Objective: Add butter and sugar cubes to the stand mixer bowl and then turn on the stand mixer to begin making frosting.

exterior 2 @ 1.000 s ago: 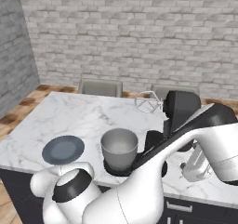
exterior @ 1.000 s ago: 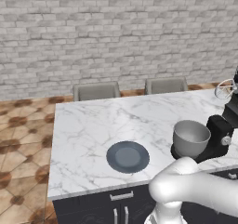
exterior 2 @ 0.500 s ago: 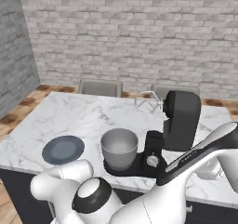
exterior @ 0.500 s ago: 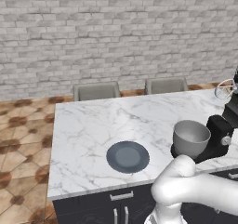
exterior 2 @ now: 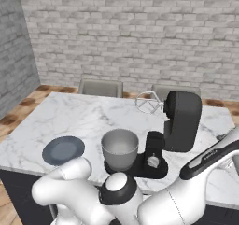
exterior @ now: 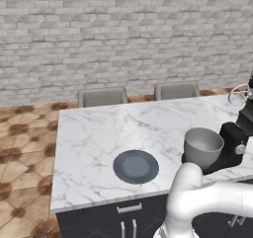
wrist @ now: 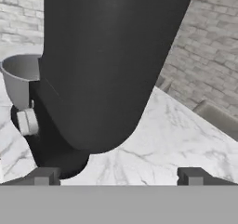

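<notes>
A white marble tabletop (exterior: pixel 99 138) veined in grey sits on dark cabinets, with a whitewashed brick wall (exterior: pixel 123 34) behind and terracotta floor tiles (exterior: pixel 24 158) to one side; two grey chair backs (exterior: pixel 103 97) peek over the far edge. The black stand mixer (exterior 2: pixel 175 126) stands near the front of the tabletop, head tilted back and wire whisk (exterior 2: pixel 148 102) lifted. The grey stand mixer bowl (exterior 2: pixel 120 148) rests on the mixer's base, just beside the silver knob (exterior 2: pixel 152 161). A flat dark grey plate (exterior: pixel 136 166) lies apart from the bowl. The gripper (wrist: pixel 118 176) hovers close behind the mixer's head, jaws spread wide — nothing between them.
</notes>
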